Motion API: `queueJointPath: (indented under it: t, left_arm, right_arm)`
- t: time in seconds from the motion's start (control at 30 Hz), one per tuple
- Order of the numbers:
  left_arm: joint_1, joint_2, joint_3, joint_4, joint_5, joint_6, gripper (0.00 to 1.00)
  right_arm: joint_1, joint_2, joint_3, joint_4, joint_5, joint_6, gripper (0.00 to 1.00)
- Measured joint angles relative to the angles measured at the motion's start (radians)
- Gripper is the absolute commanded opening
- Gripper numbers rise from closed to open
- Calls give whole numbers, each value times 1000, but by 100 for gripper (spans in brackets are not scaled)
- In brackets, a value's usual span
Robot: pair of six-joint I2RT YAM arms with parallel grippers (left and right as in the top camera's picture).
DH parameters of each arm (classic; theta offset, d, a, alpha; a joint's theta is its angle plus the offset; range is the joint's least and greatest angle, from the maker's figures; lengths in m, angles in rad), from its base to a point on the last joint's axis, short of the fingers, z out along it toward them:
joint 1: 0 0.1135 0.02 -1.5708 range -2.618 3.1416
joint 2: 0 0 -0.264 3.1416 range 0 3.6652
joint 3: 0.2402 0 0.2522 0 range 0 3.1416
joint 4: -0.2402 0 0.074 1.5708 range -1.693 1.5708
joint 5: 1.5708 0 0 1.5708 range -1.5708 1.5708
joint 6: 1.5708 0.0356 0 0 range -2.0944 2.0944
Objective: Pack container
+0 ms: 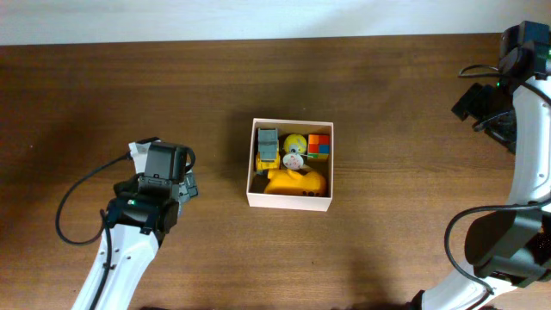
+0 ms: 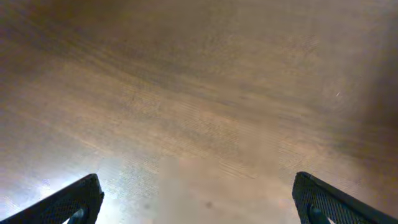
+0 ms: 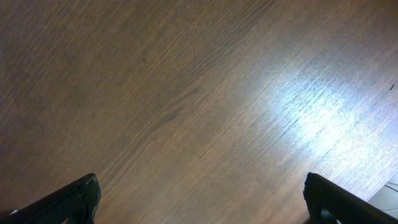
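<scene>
Container (image 1: 290,201) sits on the table (image 1: 387,103), toys (image 1: 293,168) within its rim. You have the left gripper (image 2: 198,200) well left of it and the right gripper (image 3: 202,199) far right, with wide wood between. Both jaws stand apart.

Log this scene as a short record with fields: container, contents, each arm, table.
container: white-walled square box, open top, mid-table
contents: colour cube, round yellow toy, grey-yellow truck, large yellow toy; all inside
left arm: apart from container, jaws open, empty
right arm: apart from container, jaws open, empty
table: brown wood
</scene>
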Motion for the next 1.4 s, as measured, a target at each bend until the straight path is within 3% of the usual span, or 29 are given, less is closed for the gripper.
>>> queueJointPath:
  t: [0.27, 0.53, 0.73, 1.0, 1.17, 1.4]
  left_arm:
    - [0, 0, -1, -82, -22, 9, 99]
    - [0, -53, -7, 74, -20, 137, 99]
    - [54, -308, -122, 358, 110, 303, 99]
    - [154, -655, -482, 703, 357, 473, 99]
    - [154, -798, -658, 818, 418, 502, 99]
    - [154, -982, -793, 833, 444, 516, 99]
  right_arm:
    - [0, 0, 0, 0, 0, 0, 99]
    - [0, 0, 0, 0, 0, 0, 99]
    - [0, 0, 0, 1, 0, 0, 99]
    - [0, 0, 0, 0, 0, 0, 99]
    - [0, 0, 0, 0, 0, 0, 99]
    - [0, 0, 0, 1, 0, 0, 99]
